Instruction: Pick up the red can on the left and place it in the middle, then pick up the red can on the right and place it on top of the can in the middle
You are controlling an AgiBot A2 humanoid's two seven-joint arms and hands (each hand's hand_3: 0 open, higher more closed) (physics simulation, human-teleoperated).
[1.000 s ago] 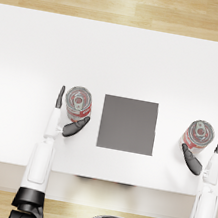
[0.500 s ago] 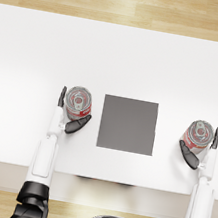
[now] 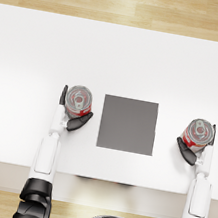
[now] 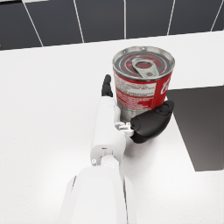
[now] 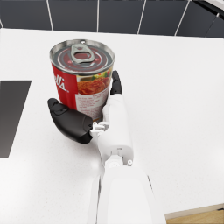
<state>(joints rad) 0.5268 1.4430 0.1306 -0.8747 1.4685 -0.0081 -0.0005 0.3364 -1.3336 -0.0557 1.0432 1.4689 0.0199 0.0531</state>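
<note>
Both our hands have closed in since a moment ago: the right arm has slid inward so its hand now hugs its can, and the left has tightened up against the other. Our left hand [image 3: 69, 116] cups the left can [image 3: 78, 101], thumb curled round the near side, fingers flat along the outer side; whether it grips firmly or only brackets it, we cannot tell. Our right hand [image 3: 195, 149] sits the same way round the right can [image 3: 198, 134], and again we cannot tell if the squeeze is on.

Two cans, then, both upright on the worktop [image 3: 118, 57]. Each is a squat cylinder with a red printed label, a ribbed metal lid and a pull ring on top, shiny at the rim. Between them lies one dark grey mat [image 3: 128, 124], flat, square-cornered, matte. The left can stands just beside the mat's left edge, apart from it; the right can stands well clear of its right edge.

That worktop is smooth, glossy white, with wide bare room beyond the cans toward its far edge, where pale wooden floor [image 3: 127, 2] shows. Its near edge runs close behind our forearms.
</note>
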